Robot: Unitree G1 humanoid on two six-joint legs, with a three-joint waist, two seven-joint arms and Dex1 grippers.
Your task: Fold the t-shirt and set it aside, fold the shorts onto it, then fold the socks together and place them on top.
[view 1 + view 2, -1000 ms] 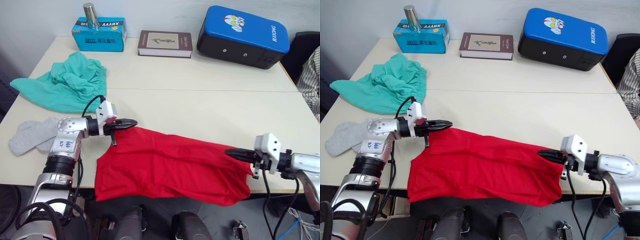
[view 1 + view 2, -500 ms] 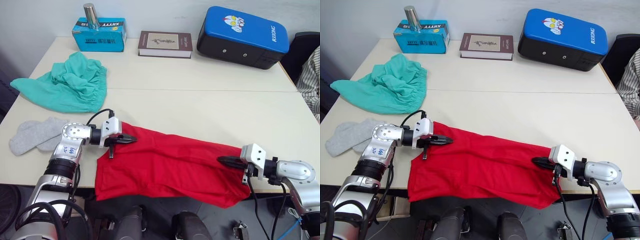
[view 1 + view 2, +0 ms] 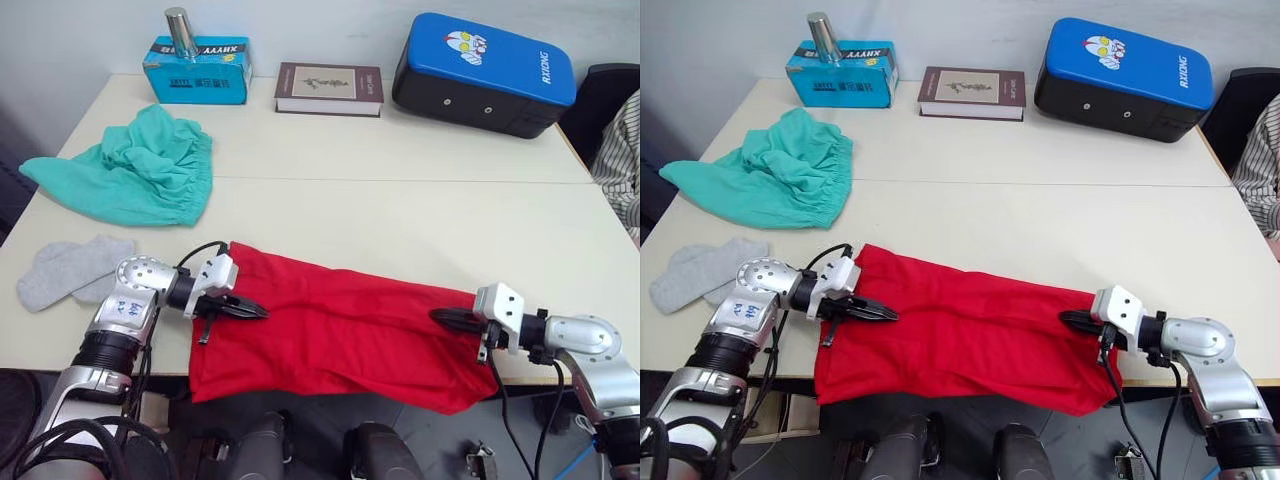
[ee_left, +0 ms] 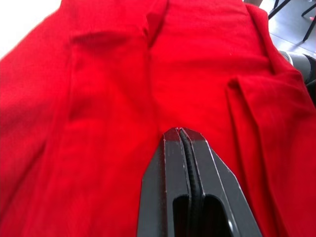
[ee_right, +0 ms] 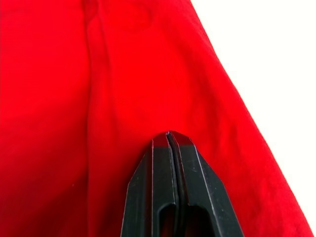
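Observation:
The red t-shirt [image 3: 340, 330] lies as a long band across the front of the table [image 3: 400, 200], its near part hanging over the edge. My left gripper [image 3: 255, 312] is shut and low over the shirt's left end, with red cloth under the tips [image 4: 179, 132] and nothing seen between them. My right gripper [image 3: 440, 317] is shut over the shirt's right end [image 5: 169, 134], close to where cloth meets bare table. The teal shorts [image 3: 140, 165] lie crumpled at the far left. The grey socks [image 3: 70, 270] lie at the left edge, beside my left arm.
Along the back stand a blue tissue box [image 3: 197, 70] with a metal cylinder [image 3: 181, 33] on it, a dark book [image 3: 330, 88] and a blue-and-black case [image 3: 485, 72]. Striped cloth [image 3: 622, 150] shows past the table's right edge.
My left gripper has come from the shirt's far left corner toward the near edge, onto the cloth. My right gripper has come down over the right end. The shirt's left corner now lies flat.

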